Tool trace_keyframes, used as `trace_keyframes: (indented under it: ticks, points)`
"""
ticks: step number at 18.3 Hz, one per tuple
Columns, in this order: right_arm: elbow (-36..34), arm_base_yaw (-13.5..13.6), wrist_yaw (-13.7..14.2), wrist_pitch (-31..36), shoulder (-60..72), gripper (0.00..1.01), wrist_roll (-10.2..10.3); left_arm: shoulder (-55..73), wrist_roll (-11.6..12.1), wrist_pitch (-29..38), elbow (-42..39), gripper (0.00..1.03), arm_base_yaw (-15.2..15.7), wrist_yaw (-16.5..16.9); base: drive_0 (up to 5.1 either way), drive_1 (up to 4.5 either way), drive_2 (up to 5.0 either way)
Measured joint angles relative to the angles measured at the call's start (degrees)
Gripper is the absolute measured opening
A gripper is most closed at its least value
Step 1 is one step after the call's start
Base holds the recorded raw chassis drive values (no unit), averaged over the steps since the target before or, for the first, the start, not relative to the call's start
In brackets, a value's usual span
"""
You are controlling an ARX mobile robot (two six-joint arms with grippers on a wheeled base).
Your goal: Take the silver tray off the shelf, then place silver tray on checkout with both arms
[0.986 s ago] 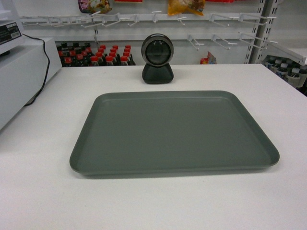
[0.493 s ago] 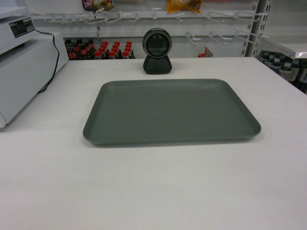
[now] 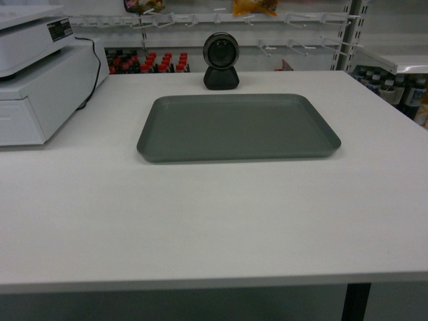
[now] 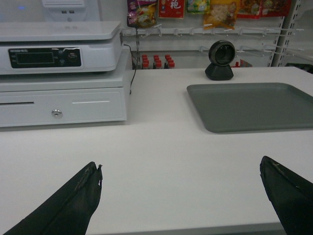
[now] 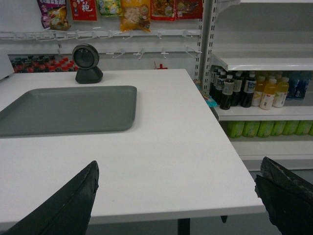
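The silver tray [image 3: 237, 127] lies flat on the white checkout [image 3: 200, 221], towards its far side, with nothing on it. Neither gripper shows in the head view. In the left wrist view the left gripper [image 4: 181, 164] is open over bare tabletop near the front edge, and the tray [image 4: 254, 105] lies ahead to its right, untouched. In the right wrist view the right gripper [image 5: 178, 169] is open above the table's front right corner, with the tray [image 5: 68, 110] ahead to its left. The shelf is in view at the right.
A white cash register on its drawer [image 3: 40, 80] stands at the table's left. A black round scanner [image 3: 221, 60] stands just behind the tray. Racks of drink bottles [image 5: 254, 93] stand right of the table. Peg hooks with snack bags [image 5: 137, 14] line the back wall.
The head view has drawn back from the table. The tray now looks smaller and farther off, and the table's front edge has come into view. The tray itself has not shifted.
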Motion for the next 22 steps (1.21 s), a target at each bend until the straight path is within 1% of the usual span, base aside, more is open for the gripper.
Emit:
trace_keyframes:
  ticks: [22]
  points:
    - [0.0, 0.0, 0.0, 0.2, 0.0, 0.98, 0.0, 0.0, 0.0, 0.3, 0.0, 0.98, 0.0, 0.1, 0.0, 0.0, 0.0]
